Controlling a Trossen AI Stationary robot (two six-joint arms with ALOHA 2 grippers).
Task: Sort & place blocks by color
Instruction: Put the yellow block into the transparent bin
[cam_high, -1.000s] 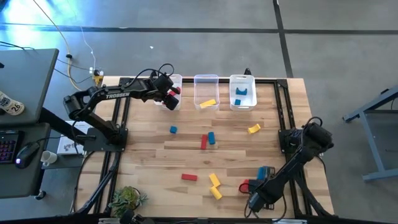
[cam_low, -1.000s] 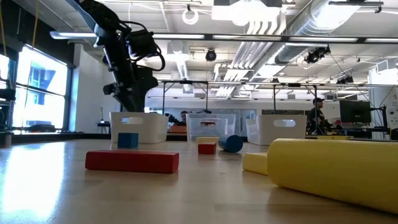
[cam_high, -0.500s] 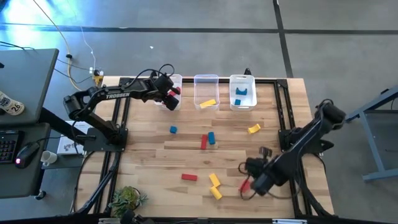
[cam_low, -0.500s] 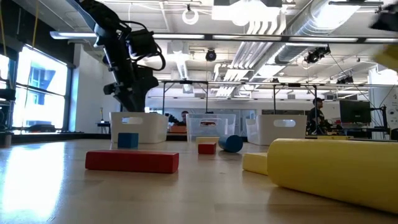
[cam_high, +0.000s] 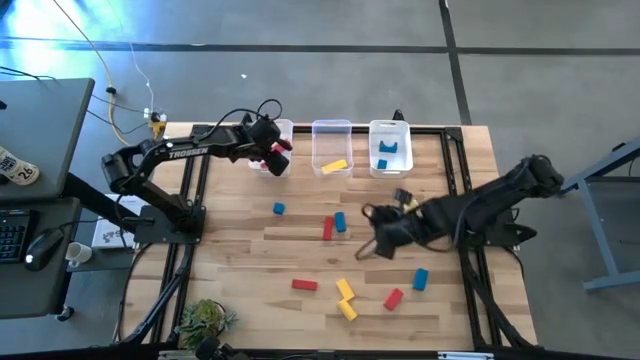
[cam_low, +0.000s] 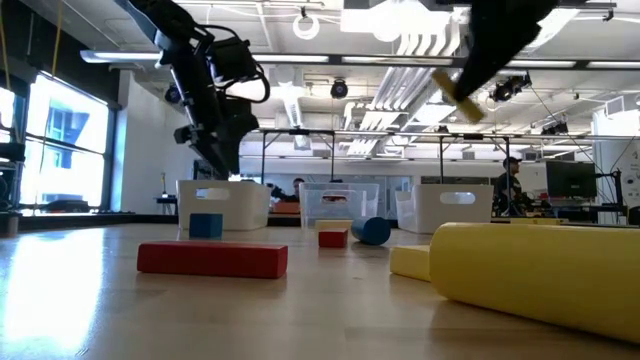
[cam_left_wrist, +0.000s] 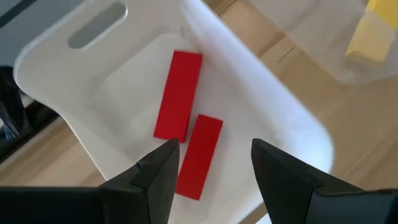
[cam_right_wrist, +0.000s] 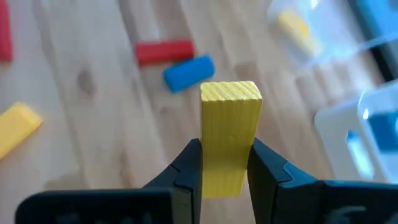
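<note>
Yellow block (cam_right_wrist: 229, 134) sits clamped between the right pincer's (cam_right_wrist: 225, 163) fingers; left pincer (cam_left_wrist: 214, 163) gapes over two red blocks (cam_left_wrist: 186, 127).

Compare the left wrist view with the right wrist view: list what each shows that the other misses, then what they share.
Only the left wrist view: the left hand, open, above a white bin holding two red blocks lying end to end.

Only the right wrist view: the right hand shut on a yellow block held above the table, with a red block and a blue block lying on the wood below, and a bin with blue pieces.

Both: the wooden tabletop and a yellow block in the neighbouring clear bin.
</note>
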